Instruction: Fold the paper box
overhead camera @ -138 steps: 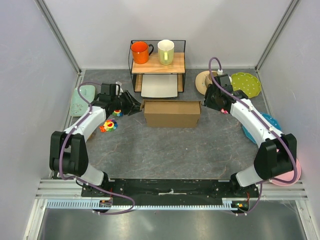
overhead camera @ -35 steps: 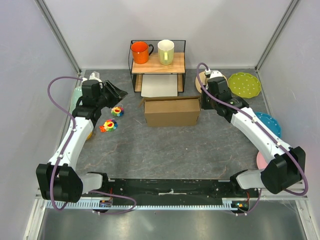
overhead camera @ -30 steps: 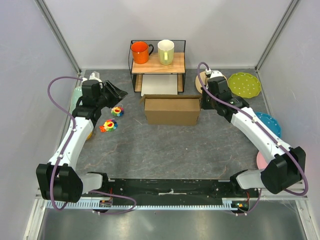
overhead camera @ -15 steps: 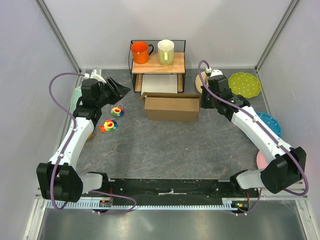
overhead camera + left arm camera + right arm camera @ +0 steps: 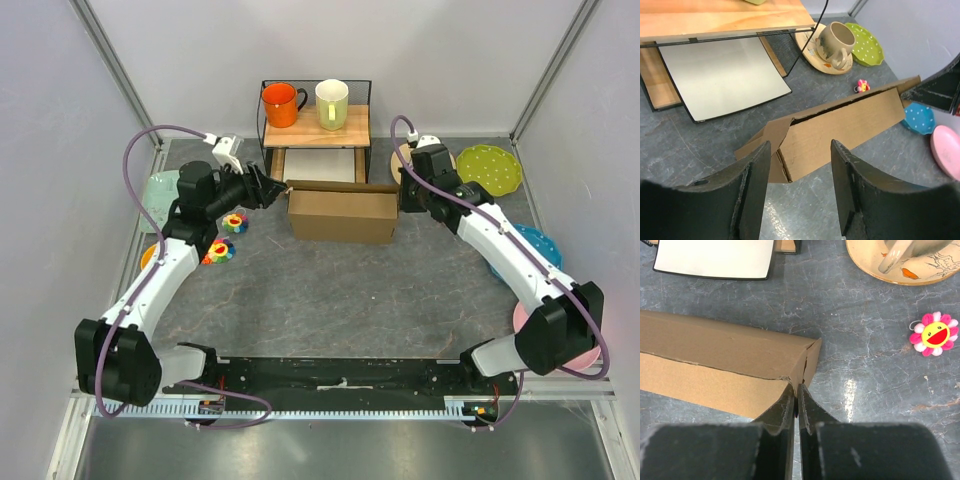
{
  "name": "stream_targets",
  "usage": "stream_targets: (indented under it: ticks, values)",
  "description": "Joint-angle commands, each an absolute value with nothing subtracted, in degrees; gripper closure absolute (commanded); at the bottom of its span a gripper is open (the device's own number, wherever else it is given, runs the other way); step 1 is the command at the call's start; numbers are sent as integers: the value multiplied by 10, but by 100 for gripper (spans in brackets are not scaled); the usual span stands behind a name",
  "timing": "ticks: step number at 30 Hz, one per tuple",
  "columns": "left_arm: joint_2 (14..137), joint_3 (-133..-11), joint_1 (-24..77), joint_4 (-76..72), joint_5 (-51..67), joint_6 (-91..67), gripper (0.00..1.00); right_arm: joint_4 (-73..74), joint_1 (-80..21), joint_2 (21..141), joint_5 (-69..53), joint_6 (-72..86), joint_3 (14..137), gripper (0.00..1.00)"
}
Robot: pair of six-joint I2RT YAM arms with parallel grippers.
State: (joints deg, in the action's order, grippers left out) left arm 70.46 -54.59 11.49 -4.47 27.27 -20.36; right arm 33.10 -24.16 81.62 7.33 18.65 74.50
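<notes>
Flap-closing step: paper box [image 5: 342,212] lies on the surface [image 5: 330,290] just before the wire shelf [image 5: 308,126], its left flap [image 5: 776,131] loose. Left pincer [image 5: 799,150] gapes wide near that flap. Right pincer [image 5: 796,389] is pressed narrow against the right end, probably bracing. Next move likely calls for tucking the flap inward.

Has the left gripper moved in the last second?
Yes. The left gripper swung right, toward the wire shelf's left post, reaching the paper box's left end.

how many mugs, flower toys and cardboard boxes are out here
mugs: 3 (orange ceramic mug, pale green ceramic mug, beige ceramic mug)
flower toys: 3 (far rainbow plush flower, near rainbow plush flower, pink plush flower)
boxes: 1 (brown corrugated cardboard box)
total: 7
</notes>
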Motion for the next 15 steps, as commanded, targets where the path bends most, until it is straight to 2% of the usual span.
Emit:
stream_targets:
  ticks: [1, 15]
  values:
    - [715, -560, 125, -66, 286, -109, 42, 334, -243, 831, 57, 189, 777, 92]
    - [766, -599, 154, -8, 196, -23, 45, 365, -243, 862, 36, 198, 829, 92]
